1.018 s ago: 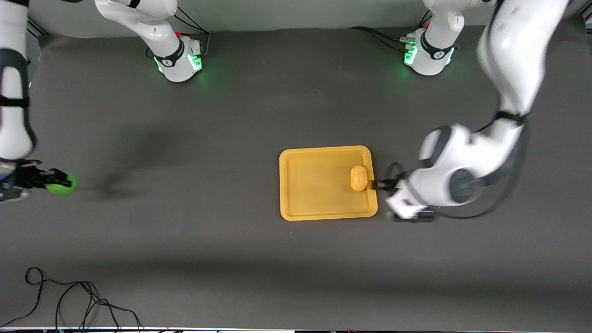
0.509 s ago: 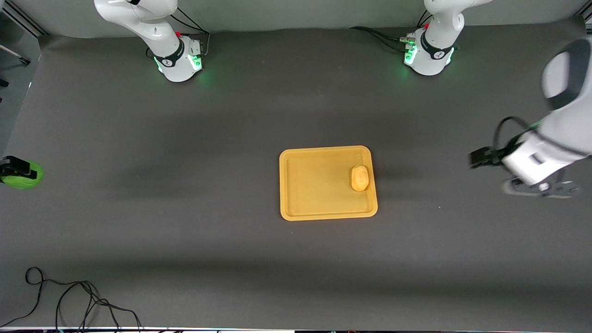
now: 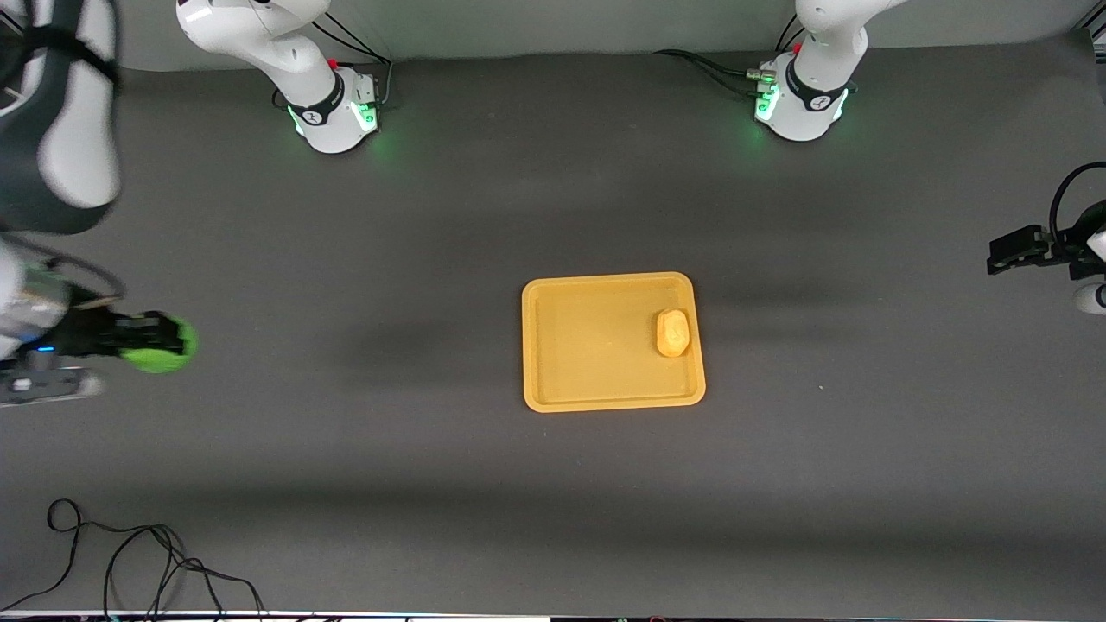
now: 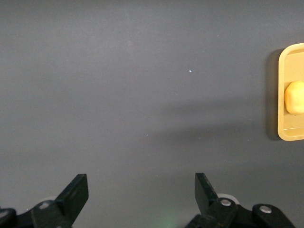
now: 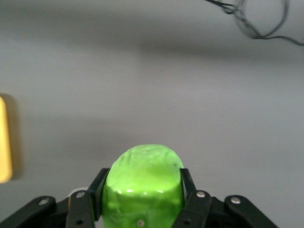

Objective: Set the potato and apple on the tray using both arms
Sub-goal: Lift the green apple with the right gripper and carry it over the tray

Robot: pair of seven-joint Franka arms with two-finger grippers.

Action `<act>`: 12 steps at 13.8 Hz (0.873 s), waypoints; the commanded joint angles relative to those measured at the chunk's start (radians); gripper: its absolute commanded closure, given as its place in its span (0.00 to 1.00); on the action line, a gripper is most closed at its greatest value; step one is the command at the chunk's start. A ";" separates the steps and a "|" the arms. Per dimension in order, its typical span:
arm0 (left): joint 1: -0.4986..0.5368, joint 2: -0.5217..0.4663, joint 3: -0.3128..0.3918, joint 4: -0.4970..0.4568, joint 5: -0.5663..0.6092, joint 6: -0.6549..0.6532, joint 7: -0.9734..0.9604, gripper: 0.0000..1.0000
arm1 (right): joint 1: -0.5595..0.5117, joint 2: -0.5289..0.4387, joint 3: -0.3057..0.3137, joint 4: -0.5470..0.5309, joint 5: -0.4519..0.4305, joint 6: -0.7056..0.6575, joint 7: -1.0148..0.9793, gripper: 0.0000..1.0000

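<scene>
The right end effector point(image 3: 164, 344) grips the bright green textured toy apple point(image 3: 160, 345) over the table's right-arm end. The flat yellow-orange plastic tray point(image 3: 587, 345), holding the lumpy potato point(image 3: 671, 333), lies toward the centre. The left end effector point(image 3: 1002, 257) hangs wide open, empty.

High front view, two wrist close-ups

Table point(image 3: 432, 484): covered in dark grey matt sheet, smooth, faint specks. Tray point(image 3: 605, 402): yellow-orange plastic, dull satin finish. Potato point(image 3: 671, 333): matt, slightly lumpy skin. Apple point(image 5: 142, 185): bright green, glossy, rippled surface with highlights. Left gripper point(image 4: 141, 202) fingers: black matt plastic. Arm shells point(image 3: 259, 39): white glossy plastic. Cable point(image 3: 155, 561): black, thin, at 7 o'clock.
</scene>
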 commanded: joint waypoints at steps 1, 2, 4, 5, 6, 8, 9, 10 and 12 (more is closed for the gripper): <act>0.010 -0.034 -0.004 -0.029 0.010 -0.003 0.018 0.00 | 0.161 0.075 -0.005 0.093 0.038 -0.017 0.308 0.62; 0.012 -0.037 -0.004 -0.026 0.009 0.000 0.018 0.00 | 0.229 0.128 0.006 0.155 0.042 -0.016 0.412 0.63; 0.010 -0.039 -0.004 -0.025 0.004 0.003 0.018 0.00 | 0.304 0.231 0.063 0.276 0.042 -0.016 0.656 0.64; 0.010 -0.039 -0.004 -0.025 0.004 0.003 0.018 0.00 | 0.306 0.269 0.134 0.325 0.042 -0.014 0.756 0.64; 0.012 -0.039 -0.004 -0.025 0.004 0.003 0.020 0.00 | 0.306 0.303 0.222 0.369 0.037 -0.009 0.846 0.64; -0.013 -0.040 0.031 -0.022 -0.002 0.006 0.053 0.00 | 0.311 0.365 0.314 0.428 0.032 0.013 0.957 0.64; -0.080 -0.046 0.092 -0.023 -0.008 0.003 0.066 0.00 | 0.332 0.375 0.339 0.430 0.029 0.035 0.976 0.64; -0.174 -0.048 0.188 -0.023 -0.010 0.005 0.066 0.00 | 0.365 0.389 0.341 0.428 0.023 0.055 1.000 0.64; -0.362 -0.057 0.384 -0.026 -0.032 -0.001 0.067 0.00 | 0.416 0.435 0.339 0.425 0.022 0.095 1.049 0.64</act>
